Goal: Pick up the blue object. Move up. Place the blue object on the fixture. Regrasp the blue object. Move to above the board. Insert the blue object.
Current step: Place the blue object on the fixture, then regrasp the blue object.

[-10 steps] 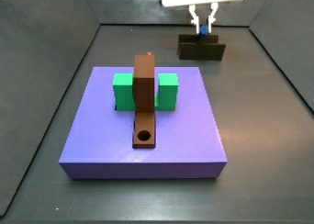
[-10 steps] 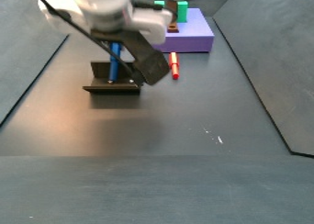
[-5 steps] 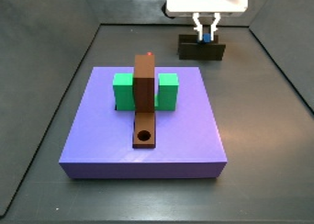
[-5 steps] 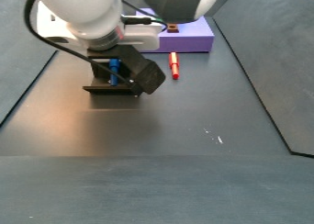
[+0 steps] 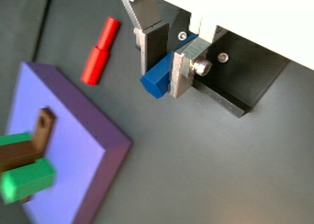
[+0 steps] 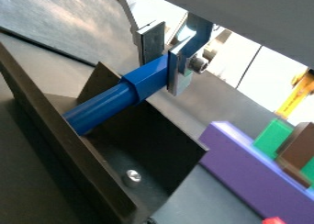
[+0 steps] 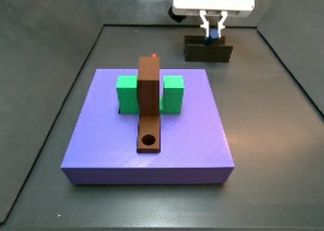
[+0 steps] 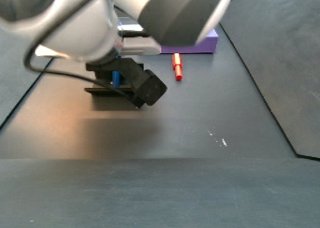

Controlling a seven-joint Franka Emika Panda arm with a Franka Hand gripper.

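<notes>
— Well, where to find the pincer [image 7: 214, 31]?

— Low over the fixture [image 7: 209, 51], at the far end of the dark floor [image 7: 272, 121] in a side view. Clenched on the blue object [image 6: 119, 90]: silver fingers [image 6: 183, 59] pressing its upper end from both sides, plain in both wrist views.

— And the blue object itself?

— Leaning down into the fixture [image 6: 73, 145], lower end against the dark angled wall, upper end in the pincer [image 6: 166, 55]. Barely a blue sliver between the fingers in a side view [image 7: 211, 30]; only a blue patch [image 8: 116, 78] beside the black wrist housing in a side view, with the fixture [image 8: 110, 91] mostly hidden behind the arm.

— Anything seen in just some views?

— Red stick [image 5: 99, 50] lying flat on the floor, apart from the lilac slab [image 5: 68, 145]; seen also in a side view [image 8: 178, 65], yet with just its tip in sight in the side view with the board. There, the board [image 7: 150, 101] lying along the slab [image 7: 190, 150], round hole near its close end, green block [image 7: 151, 94] across it. Yellow piece [image 6: 292, 94] only in a wrist view, at the picture's edge.
</notes>
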